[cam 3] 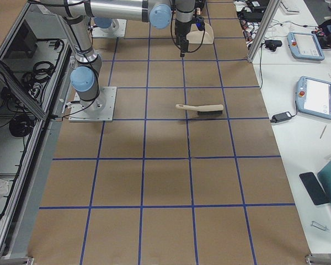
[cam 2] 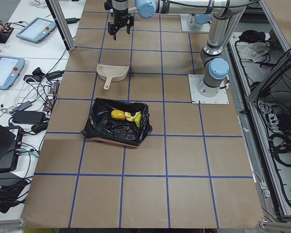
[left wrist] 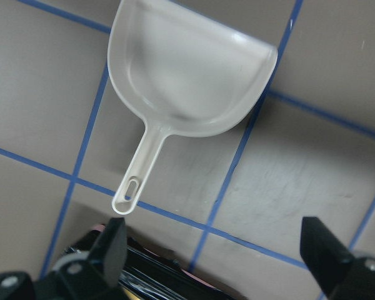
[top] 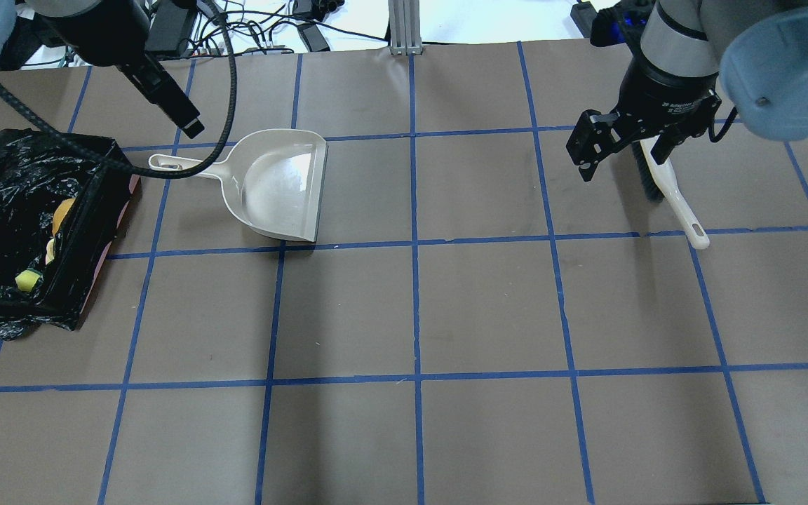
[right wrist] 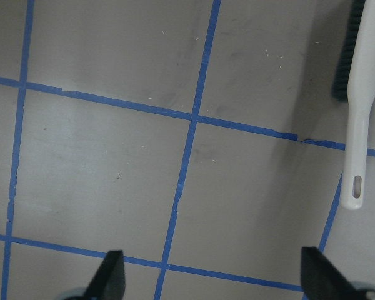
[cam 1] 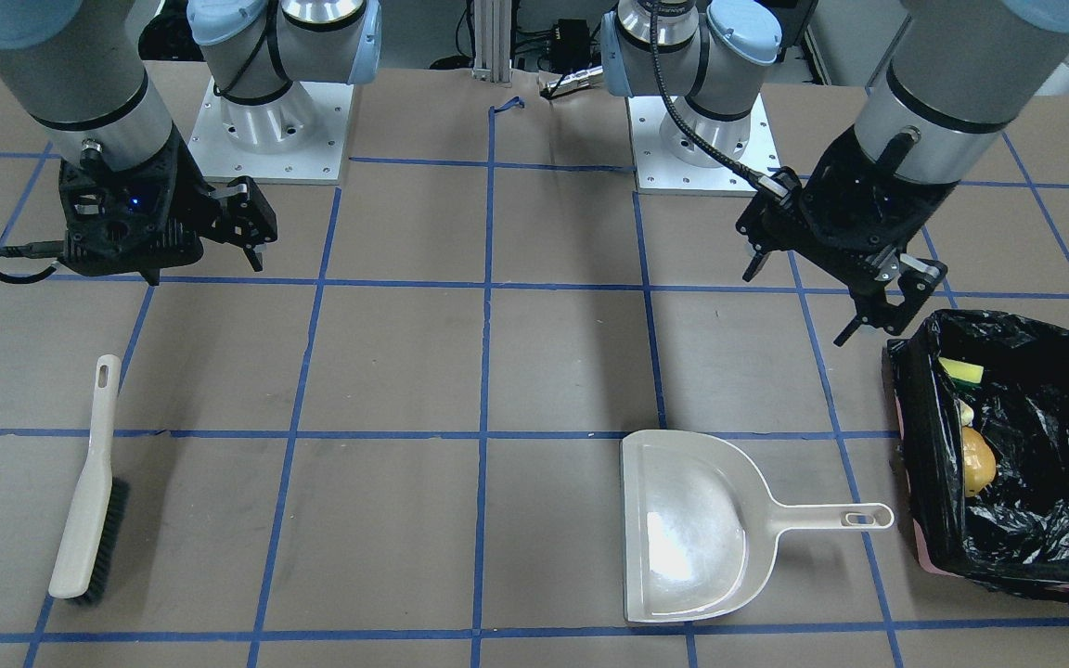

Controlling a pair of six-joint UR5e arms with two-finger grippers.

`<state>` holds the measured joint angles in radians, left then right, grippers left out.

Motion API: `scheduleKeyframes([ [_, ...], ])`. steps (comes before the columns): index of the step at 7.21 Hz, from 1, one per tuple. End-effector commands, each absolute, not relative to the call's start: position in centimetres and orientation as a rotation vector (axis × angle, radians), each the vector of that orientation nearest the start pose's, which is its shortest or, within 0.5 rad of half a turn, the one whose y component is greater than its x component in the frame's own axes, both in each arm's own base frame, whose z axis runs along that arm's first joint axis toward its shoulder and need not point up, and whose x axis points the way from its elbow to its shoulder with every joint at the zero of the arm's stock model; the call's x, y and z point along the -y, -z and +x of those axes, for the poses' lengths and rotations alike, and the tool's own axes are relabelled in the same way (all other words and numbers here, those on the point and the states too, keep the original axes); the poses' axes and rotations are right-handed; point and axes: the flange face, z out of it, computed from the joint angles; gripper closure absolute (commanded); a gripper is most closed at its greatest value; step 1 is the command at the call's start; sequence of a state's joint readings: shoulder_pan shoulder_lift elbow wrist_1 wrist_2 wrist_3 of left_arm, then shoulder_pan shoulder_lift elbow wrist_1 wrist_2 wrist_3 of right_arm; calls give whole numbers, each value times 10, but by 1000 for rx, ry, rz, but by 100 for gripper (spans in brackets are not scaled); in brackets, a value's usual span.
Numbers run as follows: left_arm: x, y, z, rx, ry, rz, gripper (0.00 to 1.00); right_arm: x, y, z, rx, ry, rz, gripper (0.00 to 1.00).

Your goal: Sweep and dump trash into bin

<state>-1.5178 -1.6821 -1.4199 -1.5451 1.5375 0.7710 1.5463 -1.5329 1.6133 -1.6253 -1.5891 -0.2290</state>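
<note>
All three bits of trash [cam 1: 980, 461] are sitting in the bin [cam 1: 922, 482] at the right edge of the front view. The left gripper [left wrist: 215, 244] and right gripper [right wrist: 212, 269] both hang spread wide, empty.

A wide stretch of bare worktop [cam 1: 386, 371] runs between brush [cam 1: 89, 482] and dustpan [cam 1: 692, 529]; the bin [cam 1: 1054, 501] stands just beside the dustpan.

Your front and overhead cameras face each other, sharing the dustpan [cam 1: 688, 529]; wrist cameras look closely down at the surface [right wrist: 112, 156].
</note>
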Motion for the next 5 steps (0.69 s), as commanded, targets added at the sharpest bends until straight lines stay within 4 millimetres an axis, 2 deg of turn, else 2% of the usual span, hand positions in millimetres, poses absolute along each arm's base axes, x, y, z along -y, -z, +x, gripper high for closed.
scheduleKeyframes([
  [1,524,-519,-117,-3079,95,700,0,507,-454,119,-3143,-45,-325,0],
  [3,513,-523,-110,-3119,81,430,0,506,-452,118,-3154,-53,-326,0],
  [4,505,-519,-102,-3076,51,279,0,507,-453,118,-3150,-47,-326,0],
  [5,497,-514,-98,-3061,33,225,0,507,-452,118,-3154,-48,-328,0],
])
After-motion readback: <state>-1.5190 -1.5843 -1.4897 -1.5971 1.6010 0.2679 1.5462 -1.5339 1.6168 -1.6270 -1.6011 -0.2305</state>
